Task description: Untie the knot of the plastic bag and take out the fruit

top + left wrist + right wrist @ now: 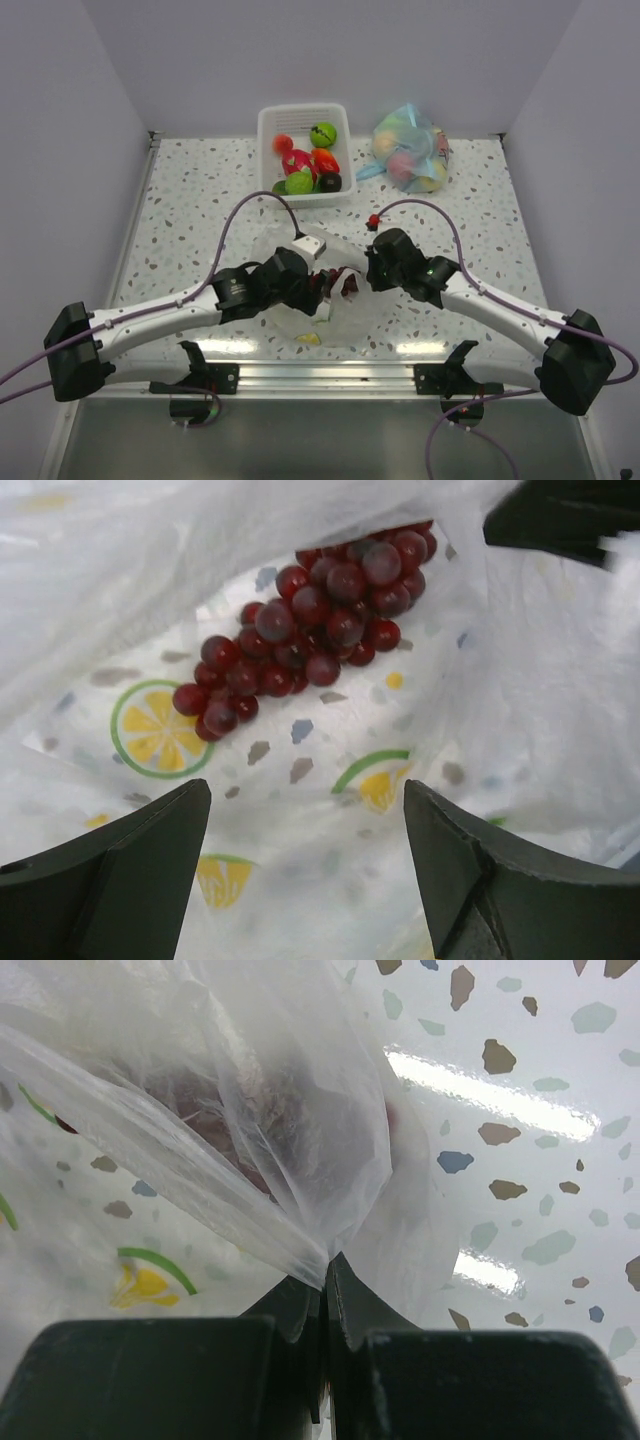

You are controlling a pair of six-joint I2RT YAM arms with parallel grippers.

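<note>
The thin, colourless see-through plastic bag (345, 318) lies crumpled at the near edge of the speckled terrazzo table (190, 210), between the arms. Its mouth gapes and no tied knot is visible, suggesting the untying is done. Inside lie dark red toy grapes (310, 630), and green-rimmed yellow citrus slices (160, 728) are printed on the film. The right gripper (325, 1278), jaws clamped on a fold of film, evidently holds the opening wide. The left gripper (305, 798), jaws spread and empty, hovers over the grapes, seemingly poised to pick. Beyond, a white slotted plastic basket (300, 108) holds green, red and dark fruit (297, 160), with a blue-tinted bag (410, 150) beside it.
</note>
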